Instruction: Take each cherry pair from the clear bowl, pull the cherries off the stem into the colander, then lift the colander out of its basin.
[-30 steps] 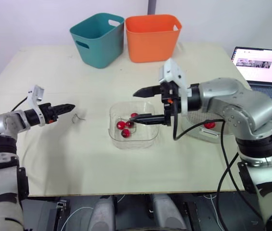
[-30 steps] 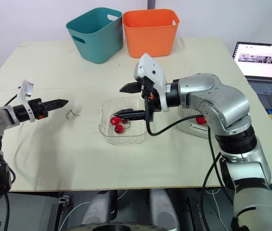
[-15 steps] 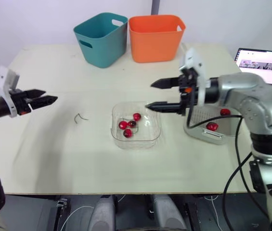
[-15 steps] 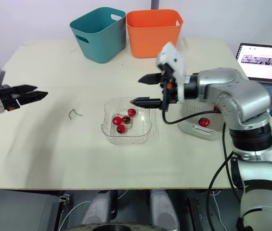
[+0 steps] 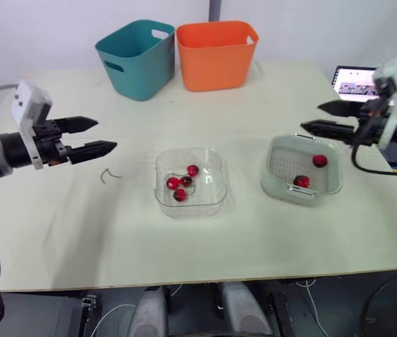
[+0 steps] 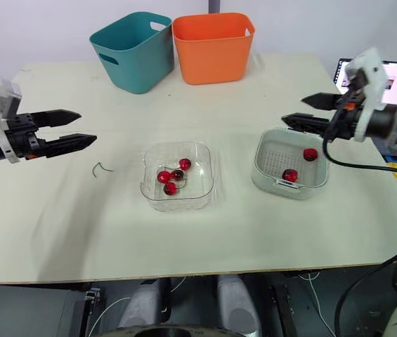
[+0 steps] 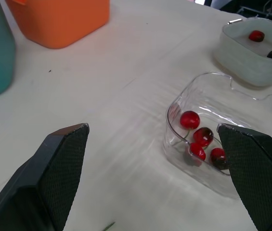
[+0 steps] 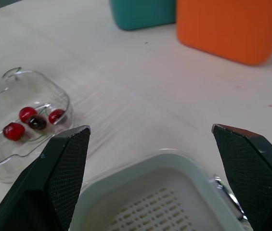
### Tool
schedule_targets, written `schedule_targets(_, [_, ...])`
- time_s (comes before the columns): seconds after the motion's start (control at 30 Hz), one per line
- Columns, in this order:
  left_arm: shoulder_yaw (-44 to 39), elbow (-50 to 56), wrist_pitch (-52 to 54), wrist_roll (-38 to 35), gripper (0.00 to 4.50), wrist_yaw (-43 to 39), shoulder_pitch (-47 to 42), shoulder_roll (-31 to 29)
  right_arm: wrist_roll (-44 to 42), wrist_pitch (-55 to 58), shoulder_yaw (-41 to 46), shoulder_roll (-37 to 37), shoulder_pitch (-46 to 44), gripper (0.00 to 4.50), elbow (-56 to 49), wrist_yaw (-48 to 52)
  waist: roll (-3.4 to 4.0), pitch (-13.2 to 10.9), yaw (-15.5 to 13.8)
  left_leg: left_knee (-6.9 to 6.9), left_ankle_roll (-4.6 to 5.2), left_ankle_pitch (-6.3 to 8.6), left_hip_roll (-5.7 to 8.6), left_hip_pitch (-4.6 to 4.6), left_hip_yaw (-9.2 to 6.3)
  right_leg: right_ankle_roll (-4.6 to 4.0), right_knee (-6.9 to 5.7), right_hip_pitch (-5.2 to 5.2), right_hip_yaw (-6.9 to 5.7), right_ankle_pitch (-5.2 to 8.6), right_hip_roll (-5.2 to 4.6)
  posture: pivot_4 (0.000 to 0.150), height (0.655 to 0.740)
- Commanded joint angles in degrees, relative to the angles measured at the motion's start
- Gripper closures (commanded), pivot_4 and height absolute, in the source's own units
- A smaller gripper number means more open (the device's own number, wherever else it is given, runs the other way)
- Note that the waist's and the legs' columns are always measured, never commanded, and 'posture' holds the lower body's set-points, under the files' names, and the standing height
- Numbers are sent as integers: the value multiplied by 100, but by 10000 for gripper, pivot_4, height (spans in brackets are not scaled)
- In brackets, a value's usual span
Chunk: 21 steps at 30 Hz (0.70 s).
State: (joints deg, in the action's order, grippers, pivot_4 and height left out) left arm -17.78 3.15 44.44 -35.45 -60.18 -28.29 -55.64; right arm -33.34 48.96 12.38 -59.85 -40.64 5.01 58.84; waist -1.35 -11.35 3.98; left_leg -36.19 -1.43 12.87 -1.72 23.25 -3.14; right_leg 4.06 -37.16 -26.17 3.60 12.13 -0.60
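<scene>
**Both grippers wide open and empty, cherries split between bowl and colander**

The left gripper (image 5: pixel 107 134) hangs above the table (image 5: pixel 254 239) with its two black fingers spread wide and nothing between them. It points toward the robot's right. A loose green stem (image 5: pixel 109 173) lies on the table near its fingertips, a little closer to the robot, and touches nothing. The clear bowl (image 5: pixel 212 156) sits farther along the way the gripper points, lower than the fingers and apart from them. Four cherries (image 5: pixel 179 195) lie bunched together in the bowl, some of them touching. In the left wrist view the bowl shows between the two fingers.

The right gripper (image 5: pixel 310 116) is also spread wide and holds nothing, and it points toward the robot's left. The colander (image 5: pixel 286 165) sits in its basin (image 7: pixel 241 67) just below and slightly nearer the robot than these fingertips, without touching them. Two red cherries (image 5: pixel 301 182) rest apart from each other on the colander's perforated floor. The clear bowl is well apart from this gripper, out beyond its fingertips.

A teal bin (image 5: pixel 136 56) and an orange bin (image 5: pixel 216 53) stand side by side, touching or nearly so, far beyond both grippers. An open laptop (image 5: pixel 356 81) sits behind the right gripper.
</scene>
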Motion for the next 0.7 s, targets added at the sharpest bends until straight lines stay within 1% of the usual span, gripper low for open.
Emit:
schedule_targets(0.03, [-96, -125, -321, 124, 21, 20, -84, -84, 46, -220, 187, -119, -135, 885, 40, 38, 0, 0, 4, 0, 0, 0, 0, 0, 0, 1, 0, 0, 0, 1, 0, 1500, 7400])
schedule_targets(0.17, [72, -256, -520, 220, 21, -67, -113, -95, 103, -313, 168, -114, -135, 885, 114, 27, 0, 0, -7, -1, 0, 0, 0, 1, 0, 1, 1, 0, 0, 1, -1, 1500, 7400])
schedule_targets(0.47, [124, -539, -766, 378, 21, -166, -148, -193, 87, -188, 152, -173, -96, 885, 99, 55, 0, 0, -4, 0, 0, 0, 1, 3, 1, 0, 3, -1, 0, 1, -1, 1500, 7400])
schedule_targets(0.57, [171, -402, -706, 313, 21, -422, -132, -331, -86, 188, -149, -198, -347, 885, -254, 237, 0, 0, 2, 0, 0, 0, 0, 3, 1, 0, 2, -2, 0, 0, -1, 1500, 7400])
schedule_targets(0.63, [169, -180, -591, 155, 21, -675, -59, -472, -257, 525, -519, -96, -596, 885, -649, 411, 2, -1, 16, 1, 0, 0, 0, 3, 5, -1, 1, -7, 5, 2, -1, 1500, 7400])
schedule_targets(0.7, [159, 26, -510, 46, 21, -855, 21, -589, -215, 645, -1036, 55, -775, 885, -1034, 547, 2, -1, 18, 4, 0, 0, -1, 1, 8, -5, -2, -12, 9, 6, 1, 1500, 7400])
